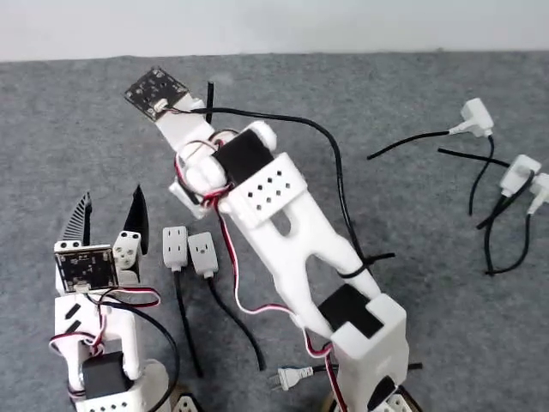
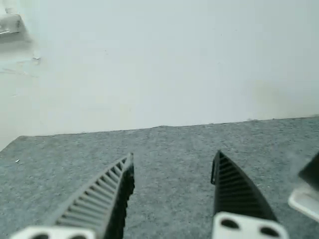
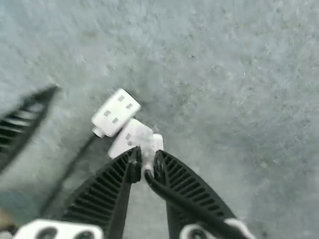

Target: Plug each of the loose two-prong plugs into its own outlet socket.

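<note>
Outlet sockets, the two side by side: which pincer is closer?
Right. The right pincer, shut on a black cable, has its tips well above the outlet sockets. The left pincer sits open off to their side, clearly apart.

The white plug (image 3: 142, 142) pinched in the right gripper (image 3: 144, 167) is blurred; its prongs cannot be made out, and it does not touch the socket (image 3: 115, 112) beyond. Seen from above, the outermost plug (image 1: 540, 190) is cut by the edge. In the left wrist view a blurred white shape (image 2: 305, 201) is cut off too.
</note>
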`<control>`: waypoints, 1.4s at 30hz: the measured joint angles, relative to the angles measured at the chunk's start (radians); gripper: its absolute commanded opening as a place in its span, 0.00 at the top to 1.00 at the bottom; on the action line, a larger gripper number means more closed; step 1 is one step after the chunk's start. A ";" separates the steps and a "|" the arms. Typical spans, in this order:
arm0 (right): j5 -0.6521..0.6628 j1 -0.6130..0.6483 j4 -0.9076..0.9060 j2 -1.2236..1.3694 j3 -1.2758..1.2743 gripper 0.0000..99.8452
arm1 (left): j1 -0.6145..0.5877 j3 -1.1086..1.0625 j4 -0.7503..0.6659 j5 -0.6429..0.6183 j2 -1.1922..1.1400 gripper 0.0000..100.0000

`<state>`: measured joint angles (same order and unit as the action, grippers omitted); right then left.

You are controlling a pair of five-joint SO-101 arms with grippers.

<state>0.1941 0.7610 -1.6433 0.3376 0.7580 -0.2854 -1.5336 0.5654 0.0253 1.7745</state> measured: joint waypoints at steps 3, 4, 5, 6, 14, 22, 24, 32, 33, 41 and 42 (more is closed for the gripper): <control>0.146 -0.005 0.005 0.017 0.000 0.99 | -0.002 0.000 0.000 0.000 0.000 0.75; 0.187 -0.003 0.015 0.023 0.000 0.99 | -0.002 0.000 0.000 0.000 0.000 0.75; 0.215 -0.002 0.031 0.031 0.000 0.99 | -0.002 0.000 0.000 0.002 0.000 0.75; 0.232 -0.002 0.049 0.037 0.000 0.99 | -0.002 0.000 0.000 0.006 0.000 0.75; 0.427 0.023 0.120 0.132 0.000 0.99 | -0.037 0.000 -0.018 0.041 0.000 0.75; 0.434 0.097 0.124 0.198 0.000 0.99 | -0.153 0.012 -0.021 0.044 0.000 0.75; 0.434 0.118 0.120 0.212 0.000 0.99 | -0.203 0.028 -0.021 0.044 0.000 0.75; 0.436 0.126 0.080 0.224 0.000 0.99 | -0.270 0.041 -0.021 0.044 0.000 0.76; 0.436 0.126 0.068 0.224 0.000 0.99 | -0.270 0.041 -0.021 0.044 0.000 0.76; 0.488 0.126 0.015 0.259 0.000 0.99 | -0.281 0.043 -0.044 0.044 0.000 0.76; 0.488 0.126 0.015 0.270 0.000 0.99 | -0.285 0.043 -0.044 0.044 0.000 0.76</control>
<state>0.6820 0.8869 -1.6280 0.6076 0.7580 -0.5708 -1.4906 0.5209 0.0698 1.7745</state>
